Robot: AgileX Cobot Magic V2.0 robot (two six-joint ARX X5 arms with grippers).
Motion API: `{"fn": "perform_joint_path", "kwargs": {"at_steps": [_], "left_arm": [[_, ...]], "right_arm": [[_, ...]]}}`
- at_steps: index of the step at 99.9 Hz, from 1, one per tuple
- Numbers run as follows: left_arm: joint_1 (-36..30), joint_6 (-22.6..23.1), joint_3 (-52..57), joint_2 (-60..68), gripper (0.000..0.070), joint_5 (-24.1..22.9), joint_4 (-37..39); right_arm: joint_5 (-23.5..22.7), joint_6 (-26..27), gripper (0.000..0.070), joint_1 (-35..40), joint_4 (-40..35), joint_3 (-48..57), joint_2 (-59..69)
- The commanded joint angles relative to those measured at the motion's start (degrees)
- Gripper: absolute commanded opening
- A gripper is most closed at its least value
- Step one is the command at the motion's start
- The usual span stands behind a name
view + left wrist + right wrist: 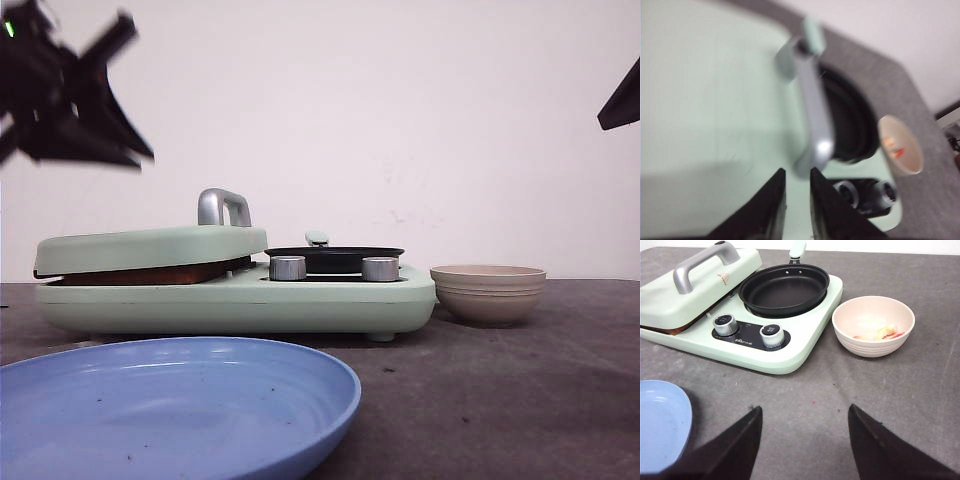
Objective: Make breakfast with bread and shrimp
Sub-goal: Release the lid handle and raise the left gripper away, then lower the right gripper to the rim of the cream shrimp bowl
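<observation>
Bread: only a thin orange-brown crust edge (150, 274) shows, pinched under the closed mint lid (150, 247) on the left half of the breakfast maker (330, 300). The faces are hidden, so I cannot tell how many slices are inside.
Bread handling: judged soft and light, easily dented; better lifted by a crust edge with a gentle pinch than squeezed across the face.
Lid: judged rigid and fairly heavy. The silver handle (700, 262) on top is the one sensible hold, a stiff bar that may be slick.
Shrimp: a few small pink-orange and white pieces (883, 333) lie in the beige ribbed bowl (873, 347), on the counter (900, 405) just right of the maker.
Shrimp handling: judged small, curved and slippery, likely to squirt out of a hard pinch. Take one across its thickest part, or tip the bowl.
Pan: the black pan (784, 290) on the maker's right half shows nothing inside.
Plate: the blue plate (170, 410) sits nearest, on the left, with nothing on it.
Left gripper (797, 182): raised above the lid near the handle, blurred, jaws nearly together with a narrow gap and holding nothing.
Right gripper (805, 432): over bare counter near the maker and bowl, jaws wide apart, nothing between them.
</observation>
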Motion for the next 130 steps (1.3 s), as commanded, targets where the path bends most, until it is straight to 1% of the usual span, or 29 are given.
{"fn": "perform_joint_path", "kwargs": {"at_steps": [1, 19, 36, 49, 59, 69, 80, 93, 107, 114, 122, 130], "left_arm": [[-0.13, 5.27, 1.27, -3.17, 0.0004, 0.02, -0.35], [-0.13, 10.88, 1.27, -14.86, 0.0004, -0.76, -5.25], [-0.13, 14.67, 1.27, -25.97, 0.0004, -5.14, -12.59], [-0.13, 17.49, 1.20, -33.20, 0.0004, -7.76, -19.26], [-0.13, 19.71, 0.74, -37.33, 0.0004, -9.49, -24.37], [-0.13, 20.37, -0.61, -40.41, 0.0004, -10.62, -27.54], [-0.13, 21.11, -2.93, -43.36, 0.0004, -10.71, -29.48], [-0.13, 21.05, -6.88, -47.10, 0.0004, -11.15, -29.92], [-0.13, 20.90, -10.03, -50.75, 0.0004, -12.52, -31.32], [-0.13, 21.35, -10.80, -52.22, 0.0004, -13.55, -32.30], [-0.13, 21.77, -11.37, -53.48, 0.0004, -14.03, -32.96], [-0.13, 21.79, -11.45, -54.18, 0.0004, -14.01, -33.53]], "right_arm": [[-0.22, 0.85, 0.0328, 0.42, 0.63, 0.20, 0.09], [-1.62, 1.14, 0.0328, 0.42, 1.07, 0.22, 0.09], [-1.57, 1.36, 0.0328, 0.39, 1.95, 0.33, 0.09], [-1.44, 3.06, 0.0328, 0.37, 3.78, 0.81, 0.11], [-0.07, 4.37, 0.0328, 0.17, 4.00, 2.25, 0.66], [1.42, 5.11, 0.0328, -0.11, 3.67, 4.44, 2.95], [1.25, 5.14, 0.0328, -1.20, 3.54, 7.78, 8.04], [-1.20, 5.16, 0.0328, -3.37, 2.91, 13.16, 16.74], [-2.36, 5.22, 0.0329, -7.34, -3.19, 22.16, 27.39], [-3.13, 5.03, 0.0353, -10.08, -6.40, 27.12, 32.85], [-5.51, 4.50, 0.0358, -13.46, -7.63, 31.85, 38.56], [-9.42, 4.66, 0.0358, -17.05, -8.04, 35.69, 43.78]]}}
